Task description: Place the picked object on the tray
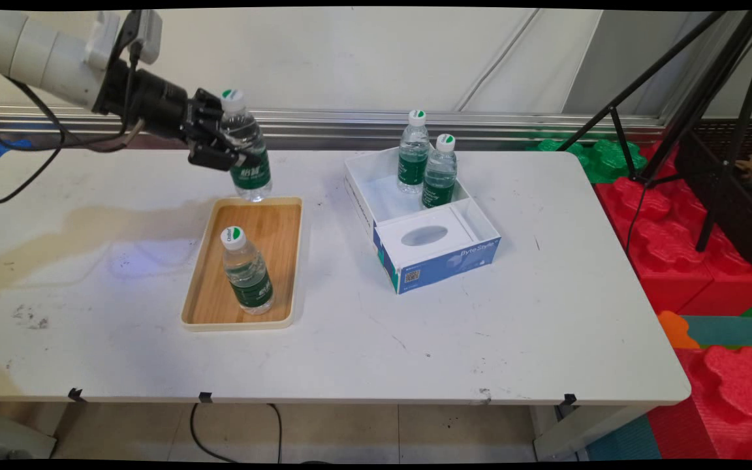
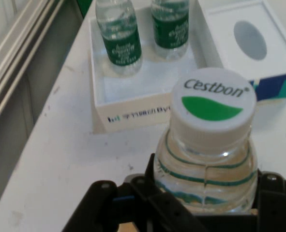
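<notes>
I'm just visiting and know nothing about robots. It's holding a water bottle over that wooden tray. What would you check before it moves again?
1. Grip: the gripper is shut on the held bottle around its body. Ok.
2. Held bottle's cap on. Ok.
3. Held bottle's pose: nearly upright, its base just above the wooden tray's far rim. Ok for setting it down straight.
4. Space in the tray: one bottle stands near its front; the far half is bare. Ok.
5. Other bottles: two stand upright in the white box, away from the arm. Ok.
6. Cables: whether the black cables will catch on anything. Cannot tell.
</notes>
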`<state>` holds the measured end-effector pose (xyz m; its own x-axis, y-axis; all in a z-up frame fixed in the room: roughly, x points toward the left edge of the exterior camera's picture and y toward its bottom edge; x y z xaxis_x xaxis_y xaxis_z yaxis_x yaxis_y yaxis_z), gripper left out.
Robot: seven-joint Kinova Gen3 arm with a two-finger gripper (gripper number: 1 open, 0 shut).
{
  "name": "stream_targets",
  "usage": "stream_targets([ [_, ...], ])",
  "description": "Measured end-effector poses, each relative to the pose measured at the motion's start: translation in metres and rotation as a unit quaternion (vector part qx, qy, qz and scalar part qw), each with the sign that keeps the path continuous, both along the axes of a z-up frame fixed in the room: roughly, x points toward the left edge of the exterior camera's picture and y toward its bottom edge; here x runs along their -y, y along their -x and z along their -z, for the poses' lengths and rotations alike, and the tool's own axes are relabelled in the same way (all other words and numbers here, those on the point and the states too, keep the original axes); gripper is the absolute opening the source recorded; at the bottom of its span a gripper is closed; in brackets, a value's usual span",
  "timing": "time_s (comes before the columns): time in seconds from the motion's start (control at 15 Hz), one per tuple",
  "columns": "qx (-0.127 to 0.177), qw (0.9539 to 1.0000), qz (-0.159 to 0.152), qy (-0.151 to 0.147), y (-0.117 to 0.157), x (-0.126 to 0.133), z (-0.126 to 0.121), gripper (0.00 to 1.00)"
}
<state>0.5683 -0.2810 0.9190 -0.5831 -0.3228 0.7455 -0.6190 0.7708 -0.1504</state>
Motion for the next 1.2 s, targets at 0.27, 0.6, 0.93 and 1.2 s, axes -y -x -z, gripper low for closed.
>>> stream_targets([
  [0.27,0.01,0.9999,-0.003,-0.012,-0.006,0.002,0.026,0.0],
  [0.6,0.017,0.9996,-0.001,-0.023,-0.01,0.01,0.06,0.0],
  [0.93,0.02,0.9994,0.005,-0.027,-0.009,0.023,0.091,0.0],
  [1.2,0.022,0.9994,0.007,-0.027,-0.009,0.029,0.106,0.0],
])
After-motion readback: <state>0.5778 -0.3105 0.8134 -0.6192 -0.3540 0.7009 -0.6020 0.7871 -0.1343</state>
